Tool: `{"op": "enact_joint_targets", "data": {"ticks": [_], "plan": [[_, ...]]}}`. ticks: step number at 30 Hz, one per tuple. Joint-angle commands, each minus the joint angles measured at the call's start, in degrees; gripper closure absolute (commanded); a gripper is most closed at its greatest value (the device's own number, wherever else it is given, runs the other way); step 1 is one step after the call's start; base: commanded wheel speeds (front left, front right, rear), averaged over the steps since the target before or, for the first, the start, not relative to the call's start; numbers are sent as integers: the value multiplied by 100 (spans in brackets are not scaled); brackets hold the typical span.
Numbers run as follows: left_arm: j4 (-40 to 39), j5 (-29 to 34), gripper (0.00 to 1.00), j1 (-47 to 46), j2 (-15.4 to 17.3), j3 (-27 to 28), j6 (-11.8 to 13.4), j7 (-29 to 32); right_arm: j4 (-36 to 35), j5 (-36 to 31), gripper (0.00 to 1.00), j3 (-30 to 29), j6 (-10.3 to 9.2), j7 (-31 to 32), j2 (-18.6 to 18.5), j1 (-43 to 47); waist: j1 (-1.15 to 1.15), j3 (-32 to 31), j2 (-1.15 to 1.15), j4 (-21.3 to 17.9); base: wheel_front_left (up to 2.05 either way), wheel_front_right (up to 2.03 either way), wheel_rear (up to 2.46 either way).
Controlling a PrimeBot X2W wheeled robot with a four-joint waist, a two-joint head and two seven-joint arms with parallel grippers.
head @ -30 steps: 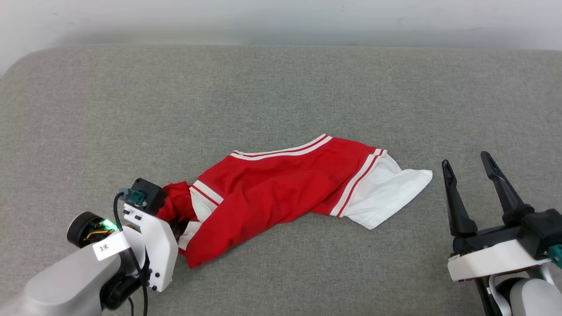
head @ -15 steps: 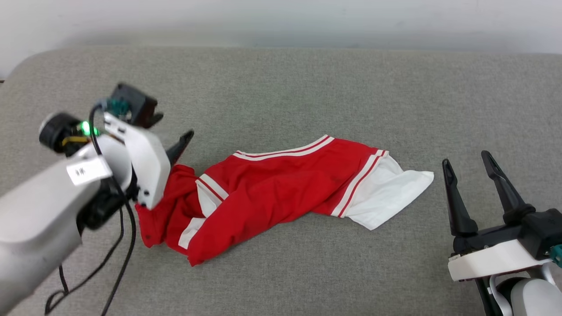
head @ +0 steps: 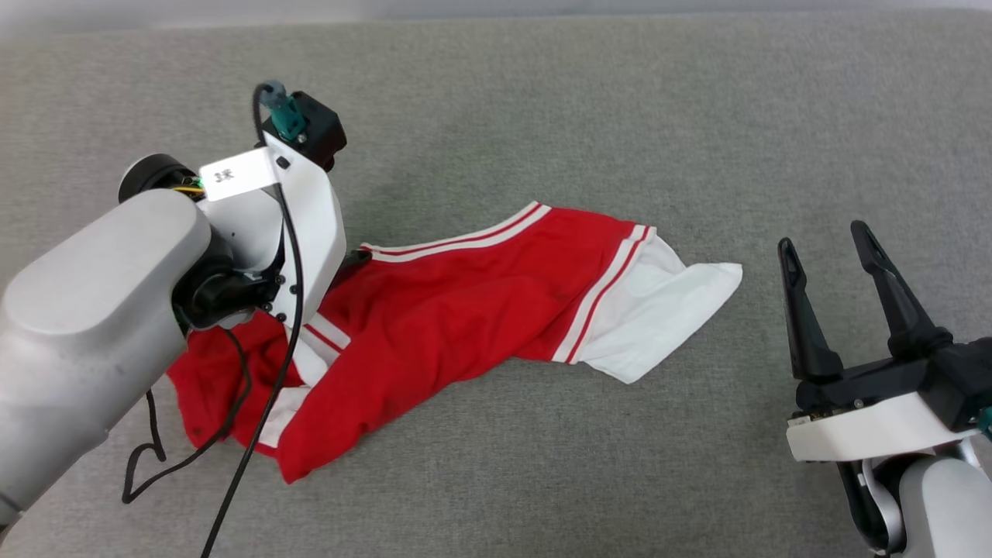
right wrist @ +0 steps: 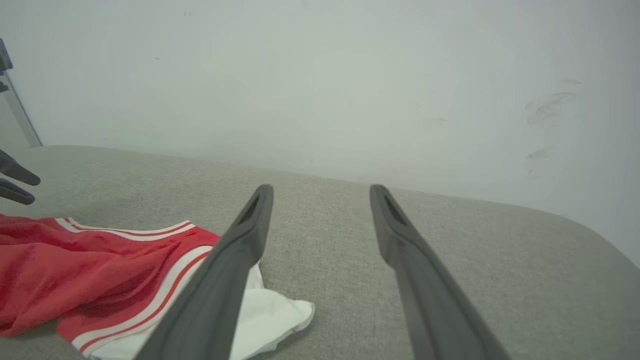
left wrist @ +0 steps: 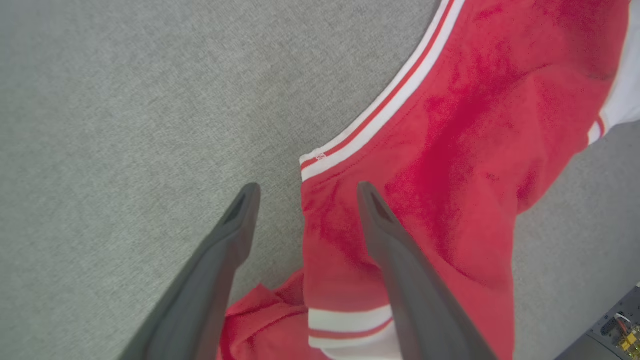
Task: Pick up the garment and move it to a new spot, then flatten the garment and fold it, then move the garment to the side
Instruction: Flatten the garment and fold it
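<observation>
2 pincers, both spread wide and holding nothing. The garment point(head: 465, 310) lies crumpled on the grey worktop point(head: 542, 116), with its long axis going from the near left up to the white sleeve point(head: 666, 310) at the right. The left pincer point(left wrist: 307, 186) hangs over the left end: 1 finger above red cloth, 1 above bare worktop, the garment's edge between them. The right pincer point(head: 824, 236) stands apart from the sleeve. So the left arm is nearer, and I judge it is well placed to grasp this edge.
</observation>
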Motion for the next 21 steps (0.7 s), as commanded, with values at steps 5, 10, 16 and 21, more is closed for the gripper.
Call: {"op": "enact_joint_targets", "data": {"ticks": [5,10,16,21], "plan": [[565,170,0,-112,-225,-269,-131,357,17,-4,0,30,-7,-64,30,-201,0,296,0,-212,0,0,0],[959,297,0,304,-418,-473,-198,556,57,-15,0,31,-7,-107,46,-271,0,383,0,-262,0,0,0],[1064,315,100,600,-514,-589,-233,459,113,-43,0,-24,-8,-131,44,-303,0,342,0,-208,0,0,0],[786,532,100,385,-384,-547,-230,-89,157,-43,0,-24,-7,-147,39,-233,0,129,0,-94,0,0,0]]}}
